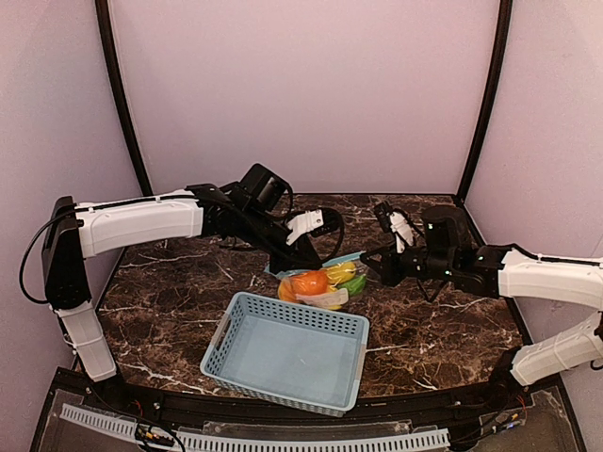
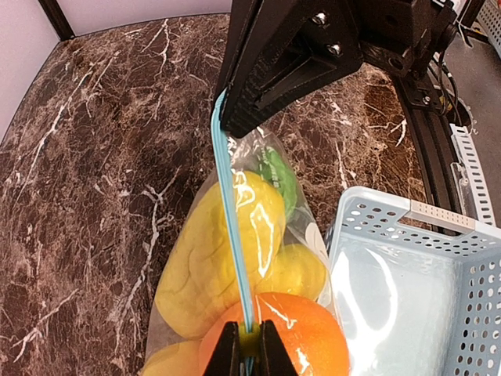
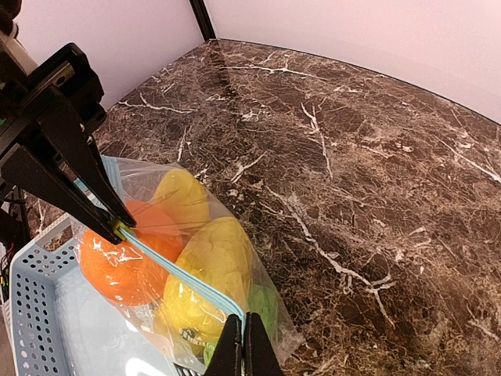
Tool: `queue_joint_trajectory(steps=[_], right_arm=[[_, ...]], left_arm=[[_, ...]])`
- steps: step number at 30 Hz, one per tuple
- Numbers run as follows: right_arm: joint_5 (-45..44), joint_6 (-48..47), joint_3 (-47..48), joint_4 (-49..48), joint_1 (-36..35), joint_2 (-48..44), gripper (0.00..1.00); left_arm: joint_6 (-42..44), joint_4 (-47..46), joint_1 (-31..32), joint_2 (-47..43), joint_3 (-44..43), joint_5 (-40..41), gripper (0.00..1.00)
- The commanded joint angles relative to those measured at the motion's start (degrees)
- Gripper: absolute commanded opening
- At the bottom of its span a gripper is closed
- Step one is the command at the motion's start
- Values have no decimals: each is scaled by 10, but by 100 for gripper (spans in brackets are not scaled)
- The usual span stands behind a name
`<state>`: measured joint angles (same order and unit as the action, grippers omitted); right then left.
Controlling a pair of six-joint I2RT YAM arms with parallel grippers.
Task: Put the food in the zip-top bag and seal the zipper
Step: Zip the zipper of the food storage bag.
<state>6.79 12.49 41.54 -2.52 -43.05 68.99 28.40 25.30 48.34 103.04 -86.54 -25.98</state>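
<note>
Both jaws clamp shut on the zipper (image 2: 232, 235), left gripper (image 2: 244, 354) and right gripper (image 3: 244, 348) at opposite ends; I worry tugging lets the bulging orange (image 2: 301, 337) pop it.

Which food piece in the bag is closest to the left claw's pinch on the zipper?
The round orange, right at the left claw tips; the yellow fruits and green pod lie farther along the zipper, toward the right claw.

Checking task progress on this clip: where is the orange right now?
Top view: the orange sits mid-table inside the zip-top bag, just beyond the far rim of the blue basket, at the zipper end pinched by the left gripper.
</note>
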Motion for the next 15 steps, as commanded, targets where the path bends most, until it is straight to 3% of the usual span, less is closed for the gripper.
queue_joint_trajectory(steps=[1, 11, 15], right_arm=[[-62, -3, -5, 16, 26, -14, 0], [-57, -7, -3, 23, 34, -16, 0], [-13, -14, 8, 23, 34, -4, 0]], left_arm=[[11, 67, -7, -33, 8, 15, 1], [10, 67, -6, -32, 8, 15, 1], [-23, 40, -7, -22, 14, -14, 1]])
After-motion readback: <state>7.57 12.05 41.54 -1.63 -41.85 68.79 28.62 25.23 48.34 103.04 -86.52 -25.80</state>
